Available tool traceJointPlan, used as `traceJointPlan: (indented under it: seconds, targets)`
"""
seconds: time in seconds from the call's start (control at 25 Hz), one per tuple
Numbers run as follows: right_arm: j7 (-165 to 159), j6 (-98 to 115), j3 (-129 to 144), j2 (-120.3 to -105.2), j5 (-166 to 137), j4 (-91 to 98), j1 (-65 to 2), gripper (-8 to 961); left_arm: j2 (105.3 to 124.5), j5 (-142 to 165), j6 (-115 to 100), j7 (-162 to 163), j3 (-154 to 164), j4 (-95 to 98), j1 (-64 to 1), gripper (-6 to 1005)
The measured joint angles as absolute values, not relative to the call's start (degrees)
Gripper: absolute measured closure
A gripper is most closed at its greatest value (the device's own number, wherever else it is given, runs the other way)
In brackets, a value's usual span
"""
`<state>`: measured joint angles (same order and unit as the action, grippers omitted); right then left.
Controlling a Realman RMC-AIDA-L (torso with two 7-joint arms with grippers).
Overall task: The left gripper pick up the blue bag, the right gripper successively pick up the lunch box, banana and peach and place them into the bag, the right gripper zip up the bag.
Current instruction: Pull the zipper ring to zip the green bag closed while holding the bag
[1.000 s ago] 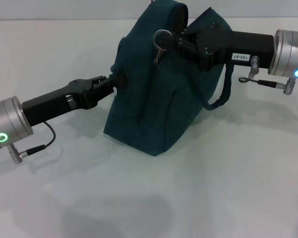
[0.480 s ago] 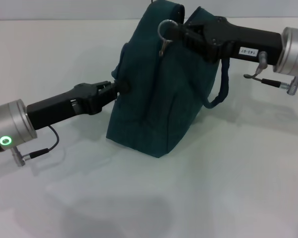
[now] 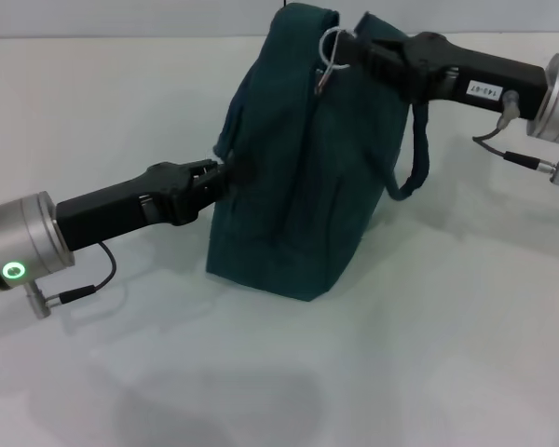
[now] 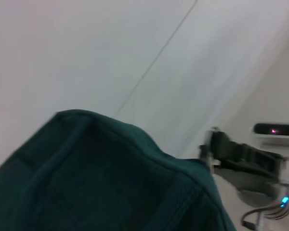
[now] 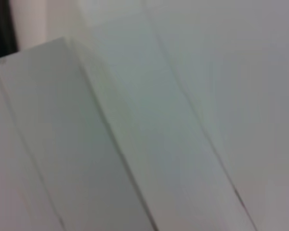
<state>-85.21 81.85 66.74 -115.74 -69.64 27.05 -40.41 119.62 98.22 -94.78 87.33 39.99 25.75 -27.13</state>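
Both jaws pinch the bag: the left gripper (image 3: 219,177) grips its side, the right gripper (image 3: 347,48) the zipper ring.

Nearest, the left arm reaches in across the white table (image 3: 429,354) and its jaws press together on a fold of fabric at the side of the blue bag (image 3: 298,177). That bag stands upright mid-table, a strap (image 3: 417,154) hanging loose. Farther back, the right jaws close on the metal ring (image 3: 330,48) at the top edge; no food is visible.
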Motion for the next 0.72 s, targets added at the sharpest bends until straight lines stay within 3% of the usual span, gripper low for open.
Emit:
traceJointPlan:
  seconds: [0.72]
  targets:
    - [-90.15, 79.72, 66.27, -115.67, -64.78, 22.15, -40.36, 908, 119.6, 98.2, -98.09, 85.94, 43.57, 24.16, -26.97, 948]
